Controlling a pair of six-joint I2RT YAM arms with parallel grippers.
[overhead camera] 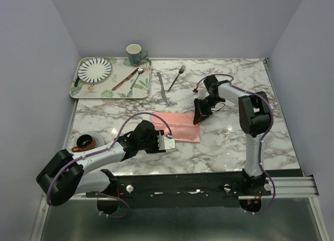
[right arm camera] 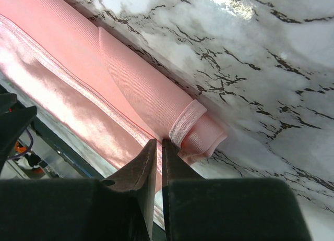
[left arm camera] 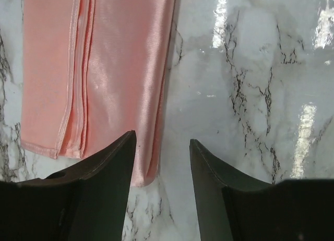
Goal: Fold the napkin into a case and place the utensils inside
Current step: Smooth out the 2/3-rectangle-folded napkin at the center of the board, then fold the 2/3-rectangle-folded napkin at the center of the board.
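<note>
Silver fork (overhead camera: 176, 78) and knife (overhead camera: 162, 87) lie outside the folded case (overhead camera: 176, 128).

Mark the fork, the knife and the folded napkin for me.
fork (overhead camera: 176, 79): top external view, middle of its slim handle.
knife (overhead camera: 162, 87): top external view, halfway along its length.
napkin (overhead camera: 175, 127): top external view, centre of the folded pink cloth.

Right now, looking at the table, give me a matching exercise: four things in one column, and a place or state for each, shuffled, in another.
1 striped plate
2 fork
3 napkin
4 left gripper

A open
B folded
C on the tray
D silver, on the marble tabletop right of the knife

Pairs: 1-C, 2-D, 3-B, 4-A
</note>
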